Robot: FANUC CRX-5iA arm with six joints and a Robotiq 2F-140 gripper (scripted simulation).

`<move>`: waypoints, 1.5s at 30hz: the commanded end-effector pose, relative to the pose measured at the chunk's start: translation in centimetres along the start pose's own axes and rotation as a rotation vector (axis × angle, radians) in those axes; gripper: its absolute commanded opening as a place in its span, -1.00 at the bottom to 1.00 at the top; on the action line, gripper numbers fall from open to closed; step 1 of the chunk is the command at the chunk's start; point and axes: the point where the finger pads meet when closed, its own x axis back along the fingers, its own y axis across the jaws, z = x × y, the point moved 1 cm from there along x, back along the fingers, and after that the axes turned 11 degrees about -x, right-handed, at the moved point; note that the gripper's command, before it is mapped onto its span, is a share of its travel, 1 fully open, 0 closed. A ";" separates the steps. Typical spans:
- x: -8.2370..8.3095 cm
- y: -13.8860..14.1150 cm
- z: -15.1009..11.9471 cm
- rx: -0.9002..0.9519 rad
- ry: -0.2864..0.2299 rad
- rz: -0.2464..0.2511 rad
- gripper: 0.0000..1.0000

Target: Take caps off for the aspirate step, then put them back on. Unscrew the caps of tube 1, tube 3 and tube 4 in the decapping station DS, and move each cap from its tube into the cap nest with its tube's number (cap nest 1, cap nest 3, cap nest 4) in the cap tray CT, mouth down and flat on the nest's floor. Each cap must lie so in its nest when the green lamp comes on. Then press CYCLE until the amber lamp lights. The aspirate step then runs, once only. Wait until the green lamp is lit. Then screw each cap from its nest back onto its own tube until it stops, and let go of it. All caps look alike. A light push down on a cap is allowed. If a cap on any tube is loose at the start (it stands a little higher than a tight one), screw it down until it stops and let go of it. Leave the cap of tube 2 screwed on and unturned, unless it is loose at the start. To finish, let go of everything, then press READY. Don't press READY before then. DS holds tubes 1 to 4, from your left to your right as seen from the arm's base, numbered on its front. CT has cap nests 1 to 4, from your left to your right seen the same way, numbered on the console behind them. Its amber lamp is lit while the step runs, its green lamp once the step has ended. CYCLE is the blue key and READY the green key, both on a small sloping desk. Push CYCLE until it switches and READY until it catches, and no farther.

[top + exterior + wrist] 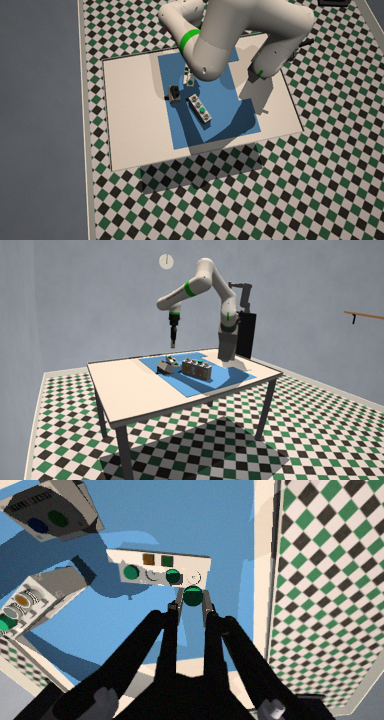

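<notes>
Item 1. Cream-topped rectangular table (133, 387) on dark legs, standing on a green, black and white checkered floor (297, 438).

Item 2. White six-joint arm with green bands (189, 288), mounted at the table's far edge, bent over and pointing straight down above the work area.

Item 3. Blue rectangular mat (220, 113) on the table top, carrying all the small fixtures.

Item 4. Grey block-shaped decapping station (197, 371) holding four tubes; one tube carries a round green cap (200, 361), the other three mouths show uncapped.

Item 5. Pale cap tray with rear console (160, 569); two green caps lie in its nests (131, 572) (173, 576), two nests show bare rings.

Item 6. Small grey sloping desk (174, 94) with a blue key (37, 525) and a green key (57, 518), beside the tray.

Item 7. Black two-finger gripper (192, 606), clenched on a round green screw cap (192, 595), held in the air well above the tray, near its unfilled right-hand end in the wrist view.
</notes>
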 end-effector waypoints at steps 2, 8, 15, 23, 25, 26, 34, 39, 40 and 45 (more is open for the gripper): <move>-2.5 0.0 0.1 0.000 0.001 0.000 -1.00; -5.5 0.0 0.1 0.000 0.001 0.000 -1.00; -8.0 0.1 0.1 0.000 0.001 0.000 -1.00; -9.8 0.1 0.1 0.000 0.001 0.000 -1.00; -9.8 0.1 0.1 0.000 0.001 0.000 -1.00; -9.8 0.1 0.1 0.000 0.001 0.000 -1.00; -9.8 0.1 0.1 0.000 0.001 0.000 -1.00; -10.1 0.0 0.1 0.000 0.001 0.000 -1.00; -10.1 0.0 0.1 0.000 0.001 0.000 -1.00; -10.4 0.0 0.1 0.000 0.001 0.000 -1.00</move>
